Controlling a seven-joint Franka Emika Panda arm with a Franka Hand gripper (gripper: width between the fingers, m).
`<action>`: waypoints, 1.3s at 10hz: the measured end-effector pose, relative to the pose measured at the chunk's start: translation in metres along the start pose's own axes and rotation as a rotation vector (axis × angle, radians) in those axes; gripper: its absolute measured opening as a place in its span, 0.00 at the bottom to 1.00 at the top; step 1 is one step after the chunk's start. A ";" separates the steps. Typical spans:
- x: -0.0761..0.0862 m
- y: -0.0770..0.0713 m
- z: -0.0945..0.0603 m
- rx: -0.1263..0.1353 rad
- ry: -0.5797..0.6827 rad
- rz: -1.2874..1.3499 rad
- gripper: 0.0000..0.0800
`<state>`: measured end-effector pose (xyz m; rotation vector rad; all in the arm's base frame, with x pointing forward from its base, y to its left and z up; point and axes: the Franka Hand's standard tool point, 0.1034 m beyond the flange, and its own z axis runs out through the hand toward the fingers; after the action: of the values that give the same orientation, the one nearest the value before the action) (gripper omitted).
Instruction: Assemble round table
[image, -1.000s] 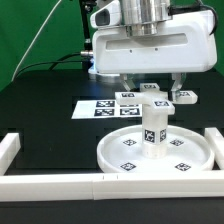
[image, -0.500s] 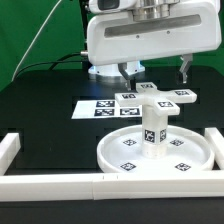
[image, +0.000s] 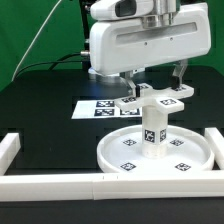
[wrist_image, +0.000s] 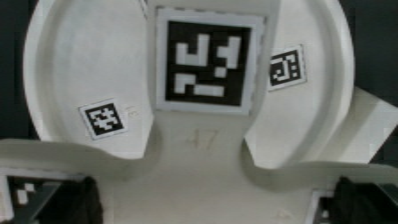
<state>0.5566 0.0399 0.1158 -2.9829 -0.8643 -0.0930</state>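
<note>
Black desk (image: 40, 100) with white border rails (image: 50, 182) along its near edge. Against the rails at front right sits the round top (image: 155, 152), the short leg (image: 154, 128) standing upright on it. On the leg rests the cross-shaped base (image: 152, 98). Robot fingers (image: 154, 77) hang released, spread just above the base. Marker board (image: 100, 108) lies at ten o'clock from the top.
</note>
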 end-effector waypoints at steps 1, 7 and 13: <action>0.004 0.002 -0.002 -0.019 -0.019 -0.197 0.81; 0.008 0.003 0.000 -0.035 -0.078 -0.708 0.81; 0.002 0.007 0.015 -0.033 -0.101 -0.816 0.81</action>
<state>0.5626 0.0361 0.1011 -2.4630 -2.0303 0.0262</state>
